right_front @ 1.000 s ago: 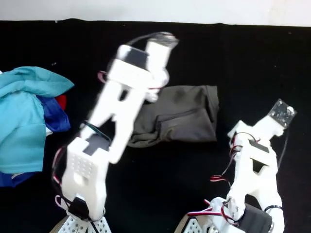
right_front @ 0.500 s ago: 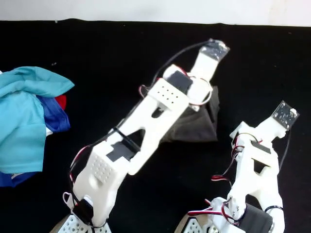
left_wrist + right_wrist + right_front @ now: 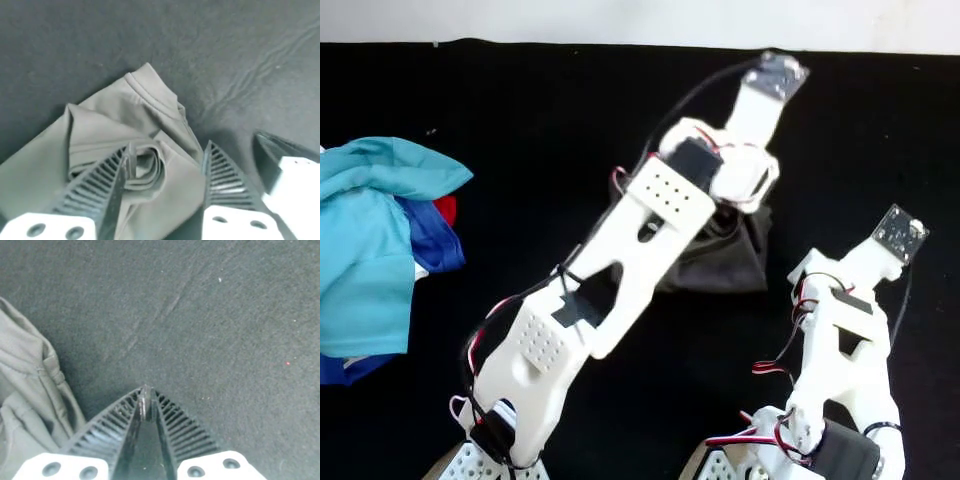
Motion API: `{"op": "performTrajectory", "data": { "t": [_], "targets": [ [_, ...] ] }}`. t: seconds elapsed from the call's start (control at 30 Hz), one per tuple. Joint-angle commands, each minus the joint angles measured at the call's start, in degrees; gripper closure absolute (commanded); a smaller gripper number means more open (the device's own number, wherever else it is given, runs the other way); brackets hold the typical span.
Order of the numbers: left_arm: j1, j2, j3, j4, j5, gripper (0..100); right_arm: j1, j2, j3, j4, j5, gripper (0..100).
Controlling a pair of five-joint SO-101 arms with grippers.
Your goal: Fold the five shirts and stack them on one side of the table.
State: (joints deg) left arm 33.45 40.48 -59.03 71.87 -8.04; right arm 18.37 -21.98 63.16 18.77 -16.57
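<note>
Swinging over in the last second, my left arm is now stretching across the grey shirt toward its far right end, instead of hanging over its left side like before. My right arm is sitting pretty much where it was.

So where things are at: the grey shirt is lying roughly mid-desk, already bunched into a loose fold, with the hemmed edge pointing to my right. My left jaws are standing apart right over it, with a rolled-up lip of fabric sitting between them. I can't tell if they're actually touching cloth yet. My right jaws are pressed together on nothing, hovering over bare desk just beside the shirt's edge.

Handling-wise, I'm guessing this thing is light, soft and totally limp. It's going to sag and slide out of its folds the second I'm lifting it from one spot. I'm thinking the best bite is that thick rolled lip near the hem, where several layers are stacking up, so I'm catching all of them and not just the top one.

Everything else is waiting in a crumpled pile at the left edge of the desk: teal on top, with blue and a bit of red poking out underneath.
</note>
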Motion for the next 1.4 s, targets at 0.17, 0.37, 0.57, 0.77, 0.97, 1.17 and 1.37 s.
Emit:
{"op": "performTrajectory", "data": {
  "t": [0.17,0.37,0.57,0.77,0.97,1.17,1.37],
  "targets": [
    [-10.33,1.98,1.71,9.41,0.7,97,-0.84,0.13,-2.68,-1.1,0.0,99.2],
    [-11.12,11.47,0.31,9.32,0.7,99,-0.84,0.13,-2.68,-1.1,0.0,99.2],
    [-6.02,17.1,-6.29,13.01,0.97,99,-0.84,0.13,-2.68,-1.1,0.0,99.2],
    [2.42,17.36,-19.82,26.55,0.88,99,-0.48,0.13,-2.86,-1.1,-0.09,99.2],
    [4.26,14.37,-24.31,29.8,0.88,99,1.36,0.13,-3.03,-1.1,-0.35,99.2],
    [0.75,9.36,-24.31,29.8,0.79,99,1.19,0.13,-3.03,-1.1,-0.35,99.2],
    [-4.0,18.77,-24.57,29.1,0.79,99,1.1,0.13,-3.03,-1.1,-0.35,99.2]
  ]
}}
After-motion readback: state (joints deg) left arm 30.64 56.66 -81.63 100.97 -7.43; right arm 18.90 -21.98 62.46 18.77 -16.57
